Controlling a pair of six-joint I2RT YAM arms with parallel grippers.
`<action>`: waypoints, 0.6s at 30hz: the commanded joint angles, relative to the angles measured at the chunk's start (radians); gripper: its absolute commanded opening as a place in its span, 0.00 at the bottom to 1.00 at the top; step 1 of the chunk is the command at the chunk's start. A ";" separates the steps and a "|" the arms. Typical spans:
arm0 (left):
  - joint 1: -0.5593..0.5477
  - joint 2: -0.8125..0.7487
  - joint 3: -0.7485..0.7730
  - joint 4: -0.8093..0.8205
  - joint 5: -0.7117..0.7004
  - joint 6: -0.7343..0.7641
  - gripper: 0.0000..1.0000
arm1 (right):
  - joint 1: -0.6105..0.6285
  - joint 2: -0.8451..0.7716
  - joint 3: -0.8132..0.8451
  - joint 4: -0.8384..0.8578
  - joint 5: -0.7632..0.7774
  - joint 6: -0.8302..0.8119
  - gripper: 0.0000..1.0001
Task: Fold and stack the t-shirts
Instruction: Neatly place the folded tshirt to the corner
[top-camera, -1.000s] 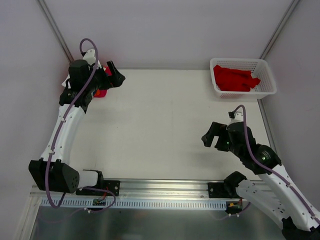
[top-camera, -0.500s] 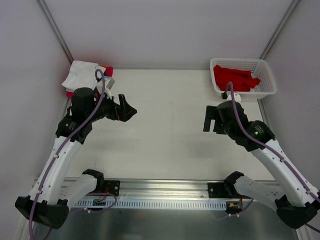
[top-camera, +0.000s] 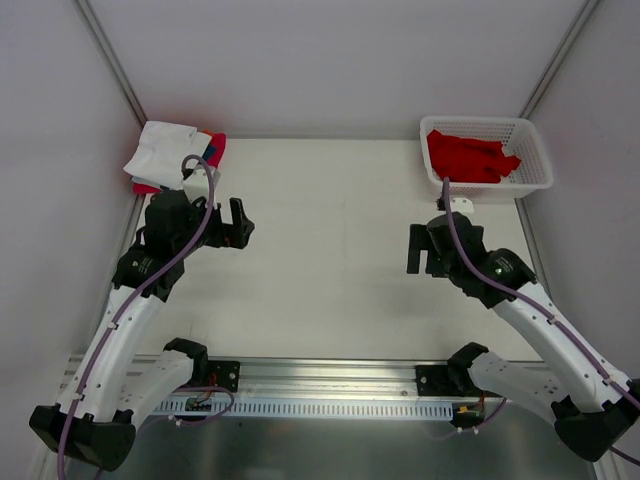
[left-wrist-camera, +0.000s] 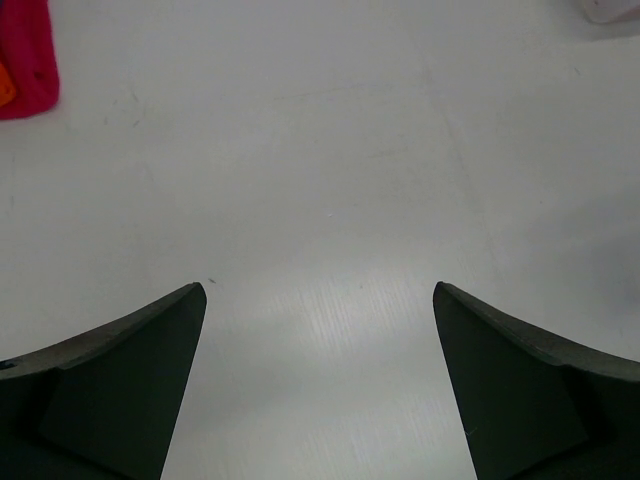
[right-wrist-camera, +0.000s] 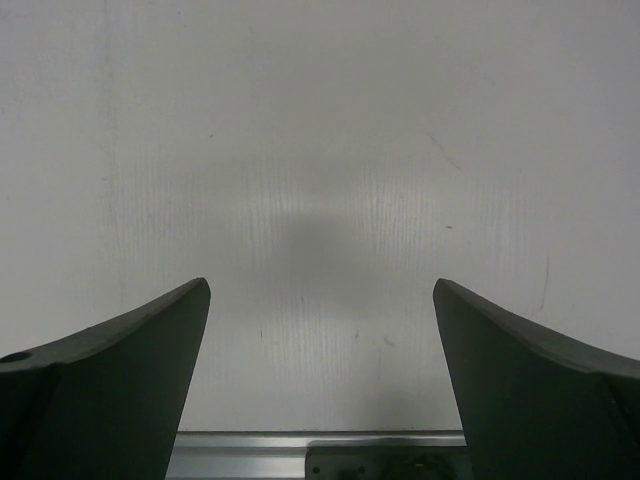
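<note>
Away from stacked t-shirts (top-camera: 165, 150), left gripper (top-camera: 240, 223) withdrawn, right gripper (top-camera: 417, 250) advanced, jaws apart

White shirt (top-camera: 160, 148) tops a pile far left, red shirts (top-camera: 468, 157) fill the basket (top-camera: 537, 165) far right. Left gripper (top-camera: 238, 222) and right gripper (top-camera: 418, 250) hover over the table (top-camera: 330, 260), jaws spread, I think.

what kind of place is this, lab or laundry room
Probably a robot test cell: a left arm and right arm bolted to a metal rail, plain white walls around the table, a basket of red t-shirts.
</note>
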 joint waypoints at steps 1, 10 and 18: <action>-0.003 -0.034 -0.017 0.019 -0.137 -0.003 0.99 | 0.004 -0.057 -0.090 0.092 -0.087 0.008 1.00; -0.003 -0.072 -0.033 0.013 -0.224 -0.004 0.99 | 0.011 -0.057 -0.142 0.143 -0.121 0.032 1.00; -0.003 -0.098 -0.043 0.011 -0.227 -0.010 0.99 | 0.014 -0.073 -0.145 0.140 -0.118 0.032 1.00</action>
